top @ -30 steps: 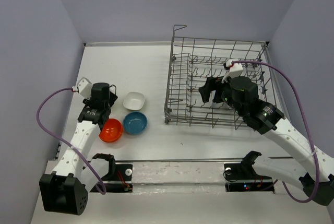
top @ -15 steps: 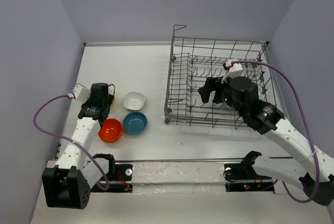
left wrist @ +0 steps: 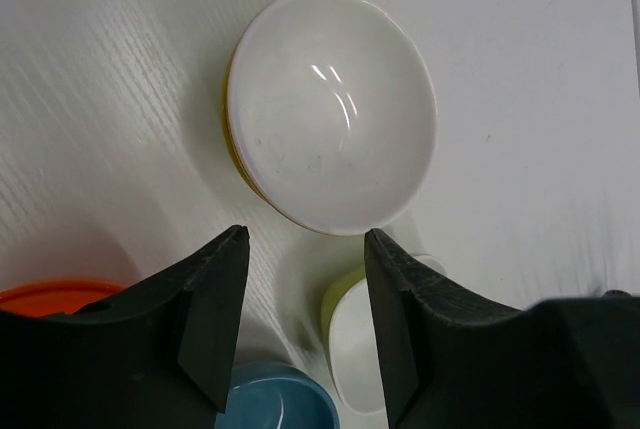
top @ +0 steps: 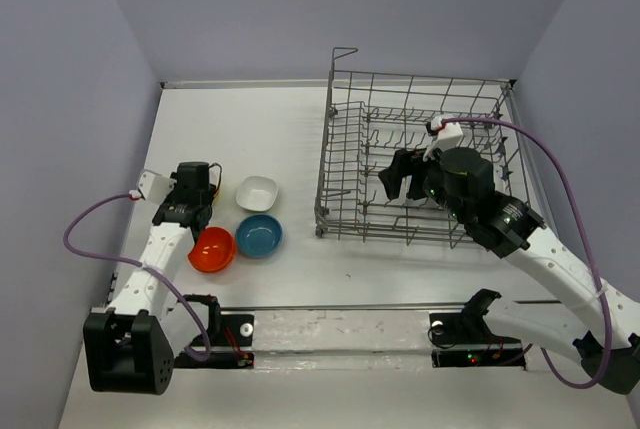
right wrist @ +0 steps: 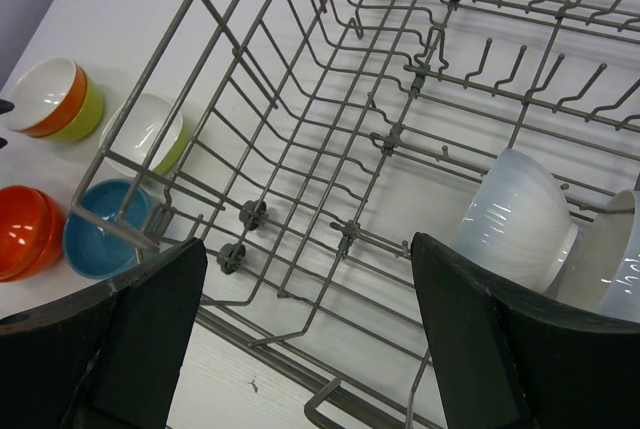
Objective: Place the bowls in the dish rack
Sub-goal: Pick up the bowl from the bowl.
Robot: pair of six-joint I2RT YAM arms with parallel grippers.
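My left gripper (left wrist: 305, 239) hangs open over the table, its jaws apart with nothing between them. Just beyond its tips sits a round white bowl (left wrist: 330, 139) stacked on a yellow-green one. A squarish white bowl (top: 257, 192), a blue bowl (top: 259, 235) and an orange-red bowl (top: 212, 249) lie right of and below the left gripper (top: 196, 194). The dish rack (top: 340, 164) stands at the right. My right gripper (top: 400, 177) hovers open above the rack's near side. Two white bowls (right wrist: 515, 219) stand among the tines, to the right of the right gripper (right wrist: 305, 249).
The rack's raised corner handle (top: 345, 52) sticks up at its far left corner. Grey walls close in the table on the left, back and right. A purple cable (top: 560, 174) loops off the right arm, and a metal rail (top: 330, 329) runs along the near edge.
My left wrist has shifted slightly toward the near left and its jaws have narrowed a little. The right arm and the bowls have not moved.
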